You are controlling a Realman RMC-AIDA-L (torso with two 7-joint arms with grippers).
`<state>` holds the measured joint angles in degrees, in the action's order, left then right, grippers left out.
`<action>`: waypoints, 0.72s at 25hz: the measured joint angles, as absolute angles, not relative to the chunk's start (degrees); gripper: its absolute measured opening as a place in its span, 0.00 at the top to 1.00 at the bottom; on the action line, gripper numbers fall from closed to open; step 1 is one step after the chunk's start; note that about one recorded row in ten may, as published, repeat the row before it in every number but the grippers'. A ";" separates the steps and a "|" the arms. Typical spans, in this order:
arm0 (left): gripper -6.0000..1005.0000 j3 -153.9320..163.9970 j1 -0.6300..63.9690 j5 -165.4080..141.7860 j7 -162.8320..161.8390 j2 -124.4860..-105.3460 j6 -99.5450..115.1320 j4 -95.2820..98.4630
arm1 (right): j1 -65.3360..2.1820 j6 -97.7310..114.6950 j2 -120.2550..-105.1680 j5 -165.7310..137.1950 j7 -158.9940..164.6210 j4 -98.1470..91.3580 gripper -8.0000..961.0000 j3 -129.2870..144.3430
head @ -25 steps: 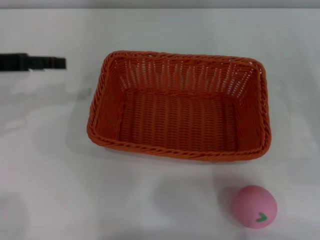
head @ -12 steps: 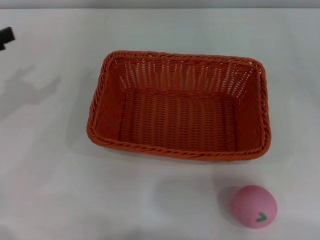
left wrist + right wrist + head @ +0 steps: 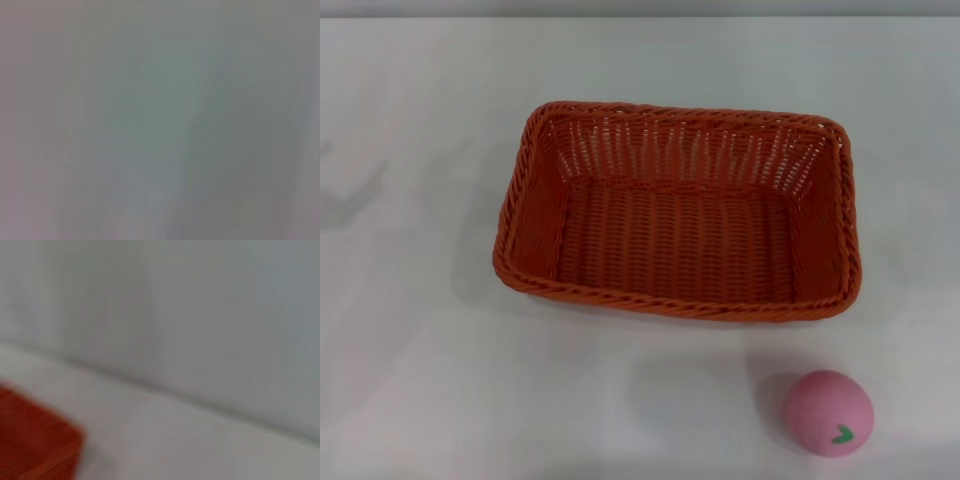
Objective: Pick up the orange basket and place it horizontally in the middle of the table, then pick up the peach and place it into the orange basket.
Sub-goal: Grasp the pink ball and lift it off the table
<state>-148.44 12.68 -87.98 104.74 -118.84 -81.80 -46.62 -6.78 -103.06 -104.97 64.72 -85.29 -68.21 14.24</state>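
We find the basket (image 3: 678, 212) lying lengthwise mid-desk (image 3: 410, 380), the peach (image 3: 828, 413) toward the near right corner; neither hand visible.

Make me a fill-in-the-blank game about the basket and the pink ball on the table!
1. The orange basket has ____ inside it.
2. The peach sits on the white table, ____ the basket.
3. The little leaf mark on the peach is coloured ____.
4. The number of robot grippers showing in the head view is ____.

Missing words: nothing; outside; green; zero
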 joint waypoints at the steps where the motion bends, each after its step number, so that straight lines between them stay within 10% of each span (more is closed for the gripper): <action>1: 0.12 -148.50 12.44 -87.26 105.64 -118.85 -81.80 -45.91 | -6.79 -103.55 -104.15 64.64 -83.70 -68.95 0.12 17.86; 10: 0.12 -148.61 9.93 -82.57 113.14 -118.99 -82.06 -40.79 | -11.14 -105.71 -97.90 63.87 -67.43 -71.86 0.12 49.69; 18: 0.12 -148.63 9.67 -81.52 116.16 -118.97 -82.33 -38.70 | -16.79 -109.71 -97.34 65.09 -58.95 -69.95 0.13 63.54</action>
